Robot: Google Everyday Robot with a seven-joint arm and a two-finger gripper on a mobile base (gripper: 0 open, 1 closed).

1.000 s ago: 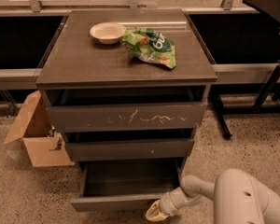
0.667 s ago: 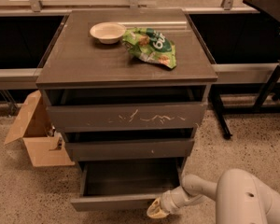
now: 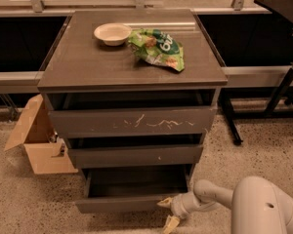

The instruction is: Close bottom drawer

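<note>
One spread hand (image 3: pixel 168 212) at btm drawer (image 3: pixel 122 204) front's rt corner

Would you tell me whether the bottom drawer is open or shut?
Open: the bottom drawer juts out, inside visible; the gripper is at its right corner.

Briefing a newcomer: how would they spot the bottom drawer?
Find the cabinet topped by a bowl and snack bag. The bottom drawer is its lowest, pulled out, plain-fronted, unlike the scratched top front; the gripper sits at its right front corner.
</note>
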